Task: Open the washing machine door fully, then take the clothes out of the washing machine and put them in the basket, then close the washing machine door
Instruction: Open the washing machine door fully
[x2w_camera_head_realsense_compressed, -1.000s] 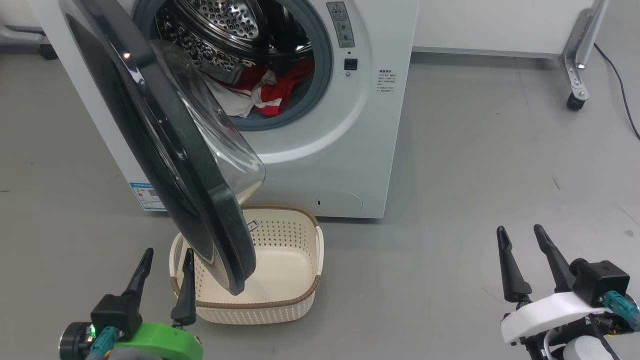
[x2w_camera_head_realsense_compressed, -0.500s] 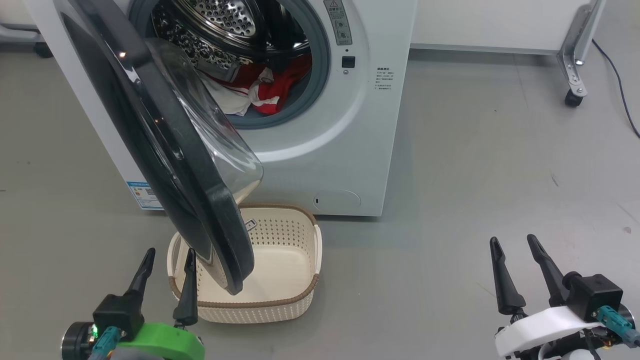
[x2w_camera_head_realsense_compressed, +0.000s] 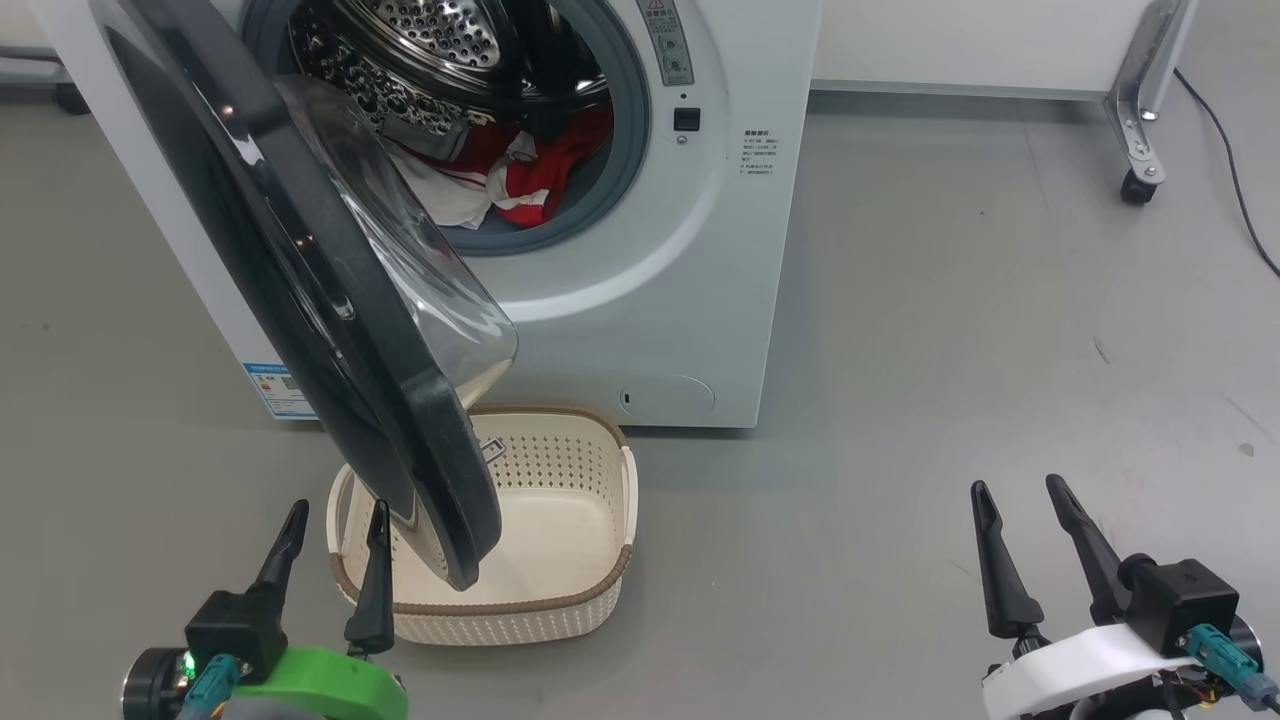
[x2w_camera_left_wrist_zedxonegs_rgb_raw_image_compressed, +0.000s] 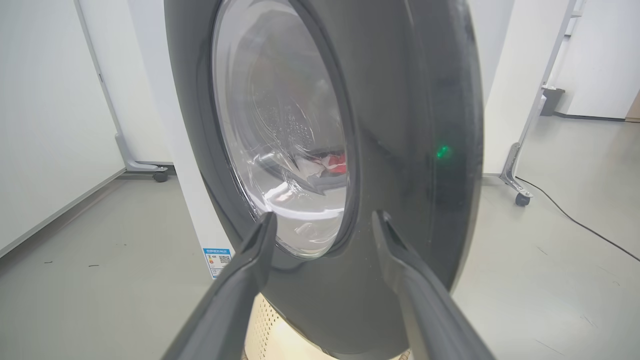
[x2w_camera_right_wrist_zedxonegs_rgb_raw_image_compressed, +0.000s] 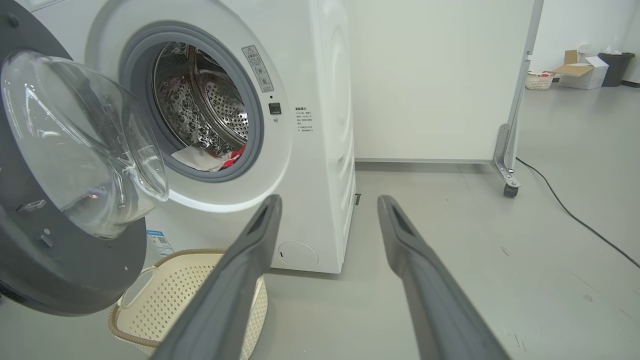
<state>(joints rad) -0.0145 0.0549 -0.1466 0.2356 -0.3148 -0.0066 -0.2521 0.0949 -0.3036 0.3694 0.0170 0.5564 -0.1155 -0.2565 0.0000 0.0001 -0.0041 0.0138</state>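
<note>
1. Progress: the washing machine door (x2w_camera_head_realsense_compressed: 300, 290) is recorded as swung out from the washing machine (x2w_camera_head_realsense_compressed: 690, 280), but it is judged only partly open. Its lower edge hangs over the left part of the basket (x2w_camera_head_realsense_compressed: 530, 622).
2. The clothes (x2w_camera_head_realsense_compressed: 520, 185) are seen in the bottom of the drum (x2w_camera_head_realsense_compressed: 450, 30), heaped against the rubber ring (x2w_camera_head_realsense_compressed: 625, 120). Nothing is seen on the visible part of the basket's bottom.
3. Outstanding, as judged: the door is to be opened wider, the clothes moved to the basket, and the door shut. No step is counted as complete.
4. The left tool (x2w_camera_head_realsense_compressed: 338, 508) is noted with fingers spread and nothing grasped, low and just beside the door's outer face. The right tool (x2w_camera_head_realsense_compressed: 1016, 485) is likewise spread and empty, over the floor (x2w_camera_head_realsense_compressed: 900, 350), well apart from the machine.
5. Materials:
   - Door: round, glossy black, with a bulging clear glass bowl (x2w_camera_head_realsense_compressed: 430, 270).
   - Drum: perforated bright steel. Ring: matt grey.
   - Clothes: soft, crumpled red fabric with white bands.
   - Basket: rectangular cream plastic with perforated walls and a brown woven-look rim, set on the floor before the machine.
</note>
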